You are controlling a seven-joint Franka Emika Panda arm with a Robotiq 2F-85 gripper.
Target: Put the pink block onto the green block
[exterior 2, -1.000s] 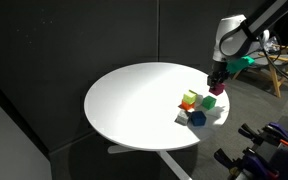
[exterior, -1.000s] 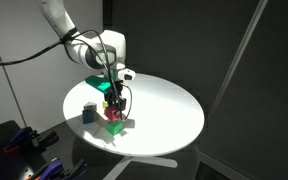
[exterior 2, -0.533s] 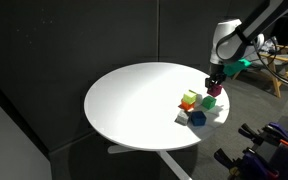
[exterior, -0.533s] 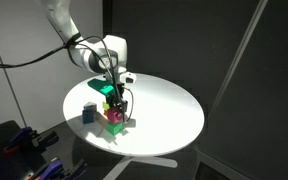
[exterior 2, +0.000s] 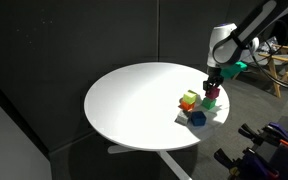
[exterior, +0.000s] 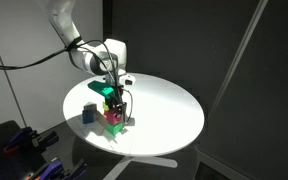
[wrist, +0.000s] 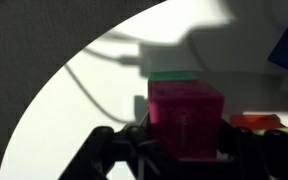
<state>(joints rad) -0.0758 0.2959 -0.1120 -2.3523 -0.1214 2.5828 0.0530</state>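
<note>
My gripper [exterior: 113, 108] is shut on the pink block [wrist: 186, 118], which fills the middle of the wrist view between the two fingers. The pink block [exterior: 113, 117] hangs right over the green block [exterior: 116, 127] near the table's edge. In the wrist view only a strip of the green block [wrist: 174, 74] shows beyond the pink one. In an exterior view the gripper [exterior 2: 212, 92] holds the pink block [exterior 2: 211, 101] low over the cluster of cubes. I cannot tell whether pink touches green.
A blue cube [exterior: 88, 113] [exterior 2: 197, 118] and an orange and a lime-yellow cube [exterior 2: 189, 100] lie close beside the green block. All sit on a round white table [exterior: 169, 105] near its edge [exterior 2: 124, 100]. Dark curtains surround it.
My gripper has moved down with the pink block, bringing it closer onto the green block. The other cubes have not moved.
</note>
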